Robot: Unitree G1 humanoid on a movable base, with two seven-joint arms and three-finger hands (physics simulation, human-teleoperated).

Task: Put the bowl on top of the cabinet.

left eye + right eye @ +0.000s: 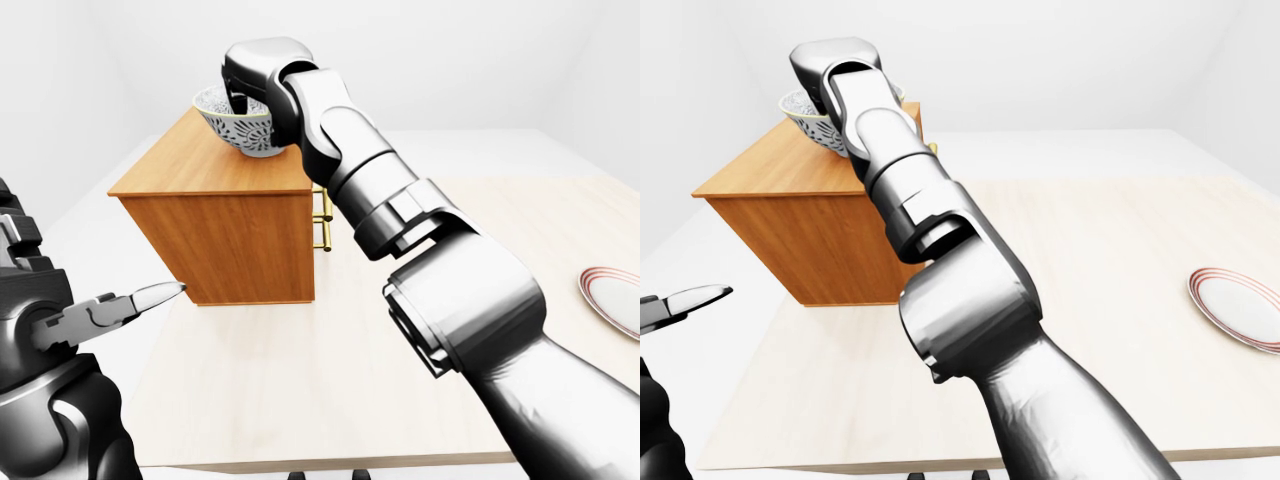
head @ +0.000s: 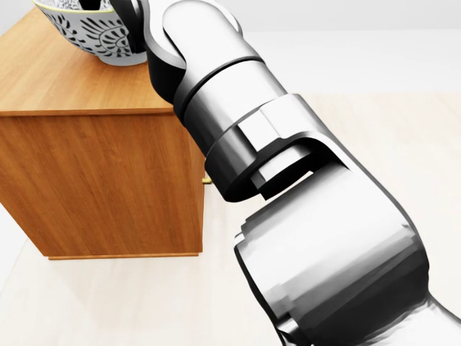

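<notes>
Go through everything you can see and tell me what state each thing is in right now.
bowl: upright on the cabinet top, right hand at its rim.
cabinet: closed, standing on the table.
plate: flat on the table, empty.
right hand: on the bowl's rim; grip unclear.
left hand: holding nothing, fingers apart.

Both eye views look down across the table (image 1: 300, 400) from further out, sharing the wooden cabinet (image 1: 225, 245) upper left; head view sits way closer, cabinet filling its left side.

Bowl (image 2: 94, 32) atop cabinet (image 2: 101, 180); right arm (image 2: 288, 187) reaching it.
</notes>
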